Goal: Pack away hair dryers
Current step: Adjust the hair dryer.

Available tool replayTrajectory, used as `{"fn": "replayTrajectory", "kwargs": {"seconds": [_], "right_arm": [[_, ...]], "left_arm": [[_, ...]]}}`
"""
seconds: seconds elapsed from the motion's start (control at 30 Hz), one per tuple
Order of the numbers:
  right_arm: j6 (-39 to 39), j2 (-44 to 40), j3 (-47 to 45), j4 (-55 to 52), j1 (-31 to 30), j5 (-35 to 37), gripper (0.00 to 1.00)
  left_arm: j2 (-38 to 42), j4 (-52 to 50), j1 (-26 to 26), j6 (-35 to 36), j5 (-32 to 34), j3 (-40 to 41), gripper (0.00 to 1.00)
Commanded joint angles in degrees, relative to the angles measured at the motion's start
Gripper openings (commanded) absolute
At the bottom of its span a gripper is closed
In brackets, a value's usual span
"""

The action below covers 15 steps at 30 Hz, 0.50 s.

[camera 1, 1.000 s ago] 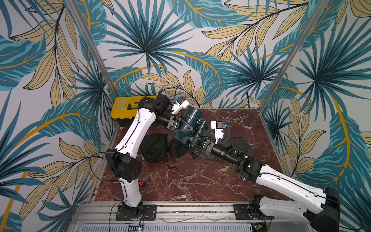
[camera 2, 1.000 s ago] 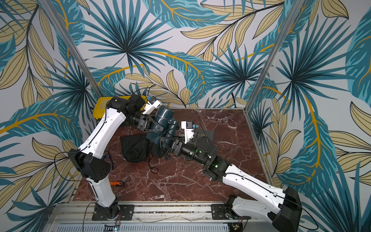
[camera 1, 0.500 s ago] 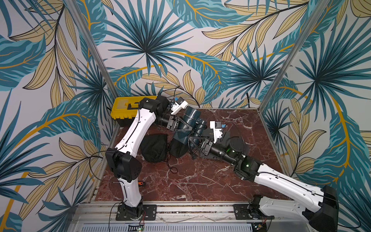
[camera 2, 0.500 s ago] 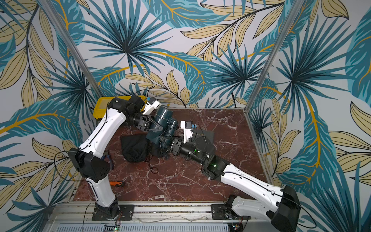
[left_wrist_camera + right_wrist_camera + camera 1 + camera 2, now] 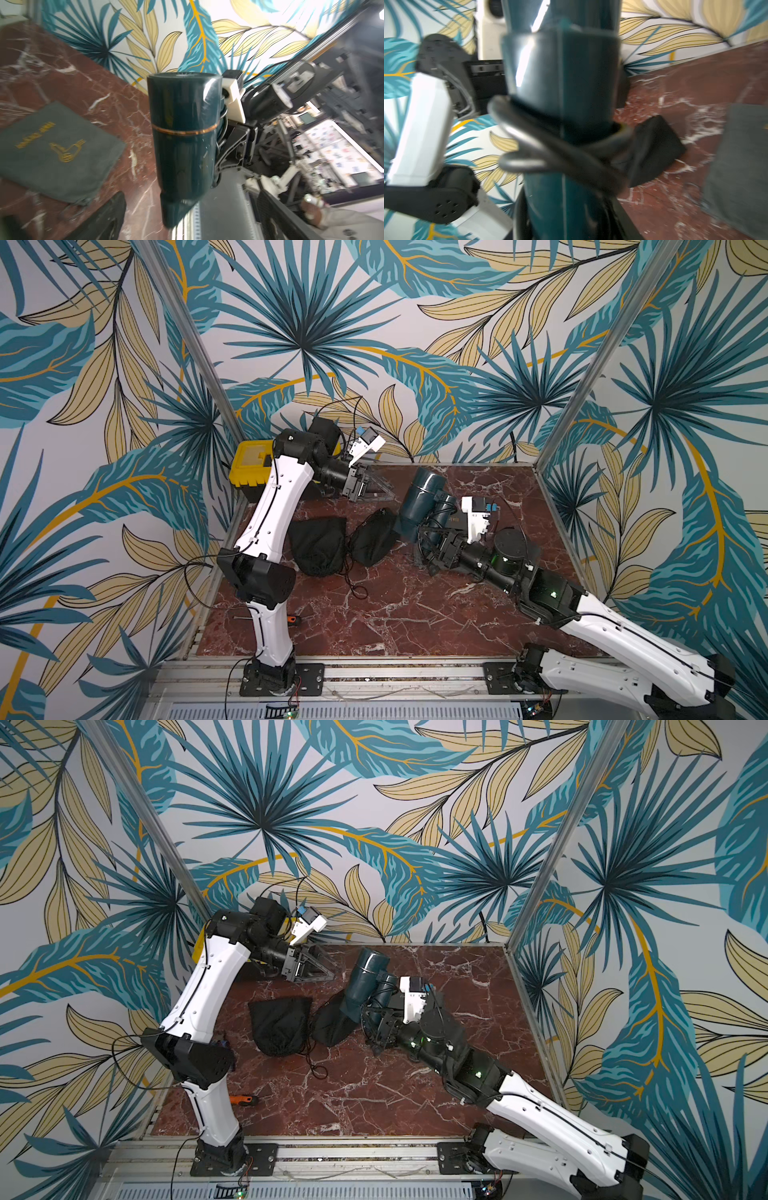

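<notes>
A grey pouch (image 5: pixel 52 166) lying on the desk (image 5: pixel 62 83) bears one line of gold lettering (image 5: pixel 36 135), too blurred to read in the left wrist view, beside a gold hair-dryer emblem (image 5: pixel 67 150).

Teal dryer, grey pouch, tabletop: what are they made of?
Teal dryer: looks like glossy hard plastic, with sharp highlights and a coppery band. Grey pouch: matte cloth, lies limp, gold print. Tabletop: red marble look with white veins; could be laminate.

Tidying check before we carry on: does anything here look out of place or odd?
A small orange-handled tool lies on the table by the left arm's base, foreign to the packing. The cord on the teal hair dryer held by the right gripper bulges in loose loops off the handle; it might snag.
</notes>
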<state>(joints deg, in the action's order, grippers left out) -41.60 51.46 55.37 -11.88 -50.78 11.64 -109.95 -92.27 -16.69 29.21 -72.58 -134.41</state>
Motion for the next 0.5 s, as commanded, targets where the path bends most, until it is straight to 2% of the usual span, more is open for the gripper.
{"fn": "replayTrajectory", "kwargs": {"seconds": [0.0,0.07,0.27,0.47], "right_arm": [[-1.1,-3.8,4.2,-15.8,1.0,14.2,0.0],[-3.4,-4.2,7.1,-24.5,1.9,19.0,0.0],[-7.9,-5.0,13.6,-40.8,3.1,27.7,0.0],[-9.6,-5.3,16.3,-46.6,3.8,28.9,0.0]], "left_arm": [[0.0,2.8,-1.9,-1.5,17.4,-1.7,0.94],[1.6,7.8,-4.5,-1.8,24.5,4.2,0.84],[3.9,22.0,-15.2,1.0,41.7,22.0,0.78],[-4.7,29.2,-24.5,2.7,52.4,24.9,0.75]]}}
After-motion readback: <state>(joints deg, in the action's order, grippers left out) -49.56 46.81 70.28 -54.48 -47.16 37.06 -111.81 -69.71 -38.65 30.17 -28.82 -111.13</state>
